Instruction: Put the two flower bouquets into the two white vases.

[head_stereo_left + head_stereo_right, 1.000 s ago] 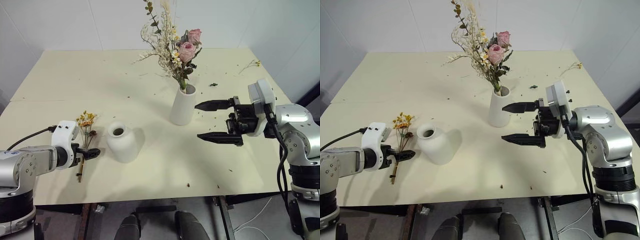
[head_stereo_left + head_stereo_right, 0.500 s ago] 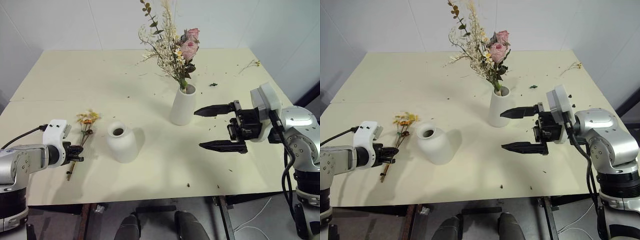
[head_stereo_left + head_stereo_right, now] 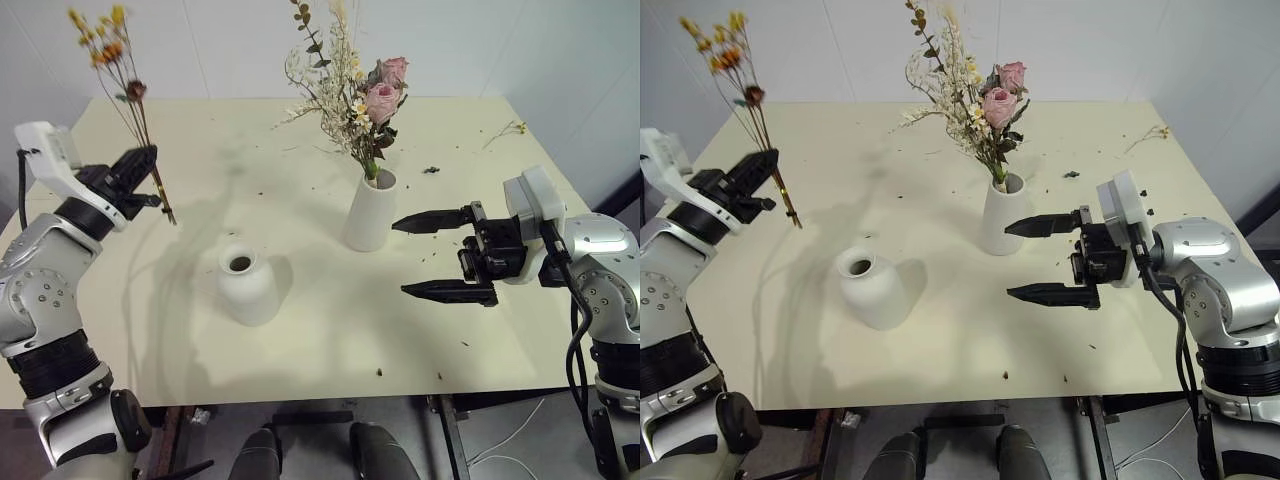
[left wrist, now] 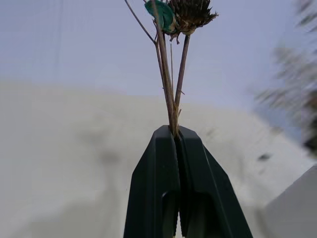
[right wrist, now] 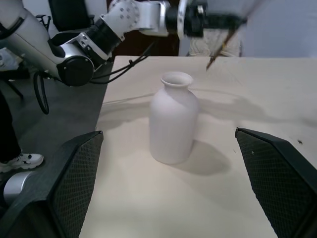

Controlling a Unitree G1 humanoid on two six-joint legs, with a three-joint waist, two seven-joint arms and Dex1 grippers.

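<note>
- Done: the bushy bouquet (image 3: 352, 95) of pink roses, cream sprigs and green leaves stands upright in the tall vase (image 3: 368, 211), a little past the middle of the table (image 3: 300, 330) toward 12 o'clock.
- In hand: the left gripper (image 3: 140, 165), jaws pressed together on the lower stems, pinches the thin bouquet (image 3: 122, 80) of yellow-orange flowers. It is held clear above the table at about 10 o'clock from the short vase (image 3: 244, 287), flower heads up and stem ends pointing down.
- Left to do: the short vase, squat with a narrow neck, stands empty and upright near the front left of the table; by the look of it, the thin stems must yet be brought over its mouth and lowered in.
- Idle: the right gripper (image 3: 440, 255), jaws spread wide and holding nothing, hovers at about 4 o'clock from the tall vase, pointing across toward the short vase.
- Judgement: roughly half of the task is complete; the second bunch is lifted but not yet placed.
</note>
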